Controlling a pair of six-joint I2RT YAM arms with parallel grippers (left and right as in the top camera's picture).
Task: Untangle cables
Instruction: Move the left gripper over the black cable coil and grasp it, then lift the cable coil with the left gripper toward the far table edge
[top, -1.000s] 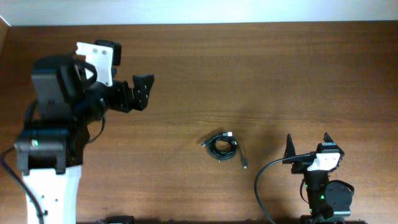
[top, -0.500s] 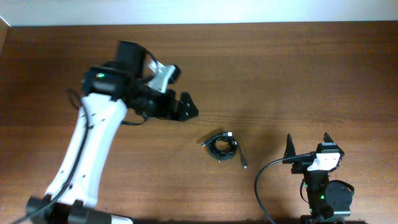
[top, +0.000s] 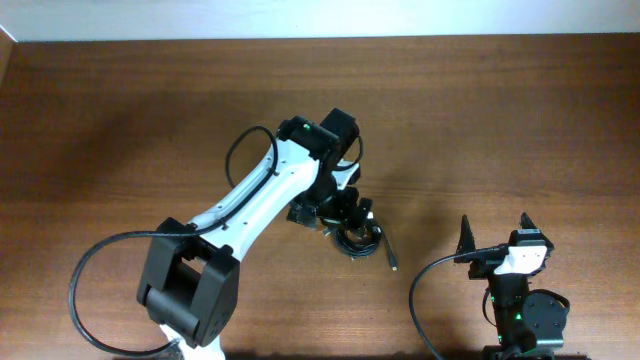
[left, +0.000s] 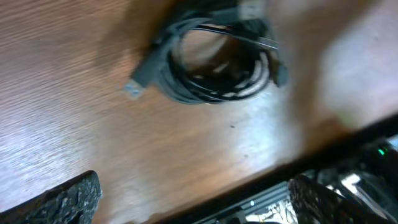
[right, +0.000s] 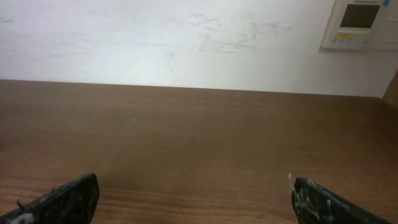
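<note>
The cables (top: 362, 240) lie as one tangled black coil on the wooden table just right of centre. A silvery plug (top: 368, 216) sits at the coil's top, and one loose end (top: 392, 262) trails toward the front. My left gripper (top: 328, 212) hovers at the coil's upper left, open and touching nothing. The left wrist view is blurred. It shows the cables (left: 214, 62) ahead of the wide-apart fingertips (left: 65, 199), with a plug (left: 140, 78) sticking out to the left. My right gripper (top: 495, 232) stands open to the right of the coil, and its view shows only bare table between its fingertips (right: 65, 200).
The table's front edge and the dark frame (left: 348, 180) below it cross the lower right of the left wrist view. A thick black arm cable (top: 425, 290) loops beside the right arm's base. A white wall with a control panel (right: 357, 22) stands behind the table.
My left arm has swung from the far left of the table across to the coil, and its gripper now hangs right beside it. The right arm and the cables have not moved.
</note>
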